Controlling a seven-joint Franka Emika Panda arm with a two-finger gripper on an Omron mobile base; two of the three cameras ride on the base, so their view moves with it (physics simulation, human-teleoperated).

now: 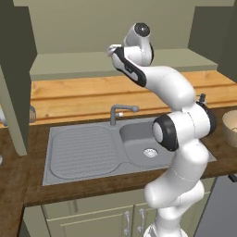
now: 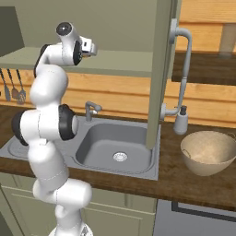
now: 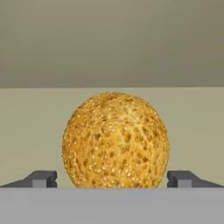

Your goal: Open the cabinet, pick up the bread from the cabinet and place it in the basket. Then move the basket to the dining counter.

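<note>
Hand view, bread (image 3: 115, 140) on cabinet shelf (image 3: 30, 131), between tips of released claw (image 3: 112, 179)

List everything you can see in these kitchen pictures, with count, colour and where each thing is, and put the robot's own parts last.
bread: one, golden-brown, on the cabinet shelf straight ahead of the hand
cabinet: one, sage-green, above the sink, doors open
cabinet shelf: one, sage-green, inside the open cabinet
basket: one, beige, on the dark wood counter to the right of the sink
sink: one, grey, set in the dark wood counter
tap: one, grey, behind the sink
soap dispenser: one, pale grey, behind the basket
utensils: three, dark, hanging at the left wall
low cabinets: sage-green, short silver handles, under the counter
arm: one, white with dark joints, reaching up to the shelf
hand: one, open, dark fingertips either side of the bread, apart from it
</note>
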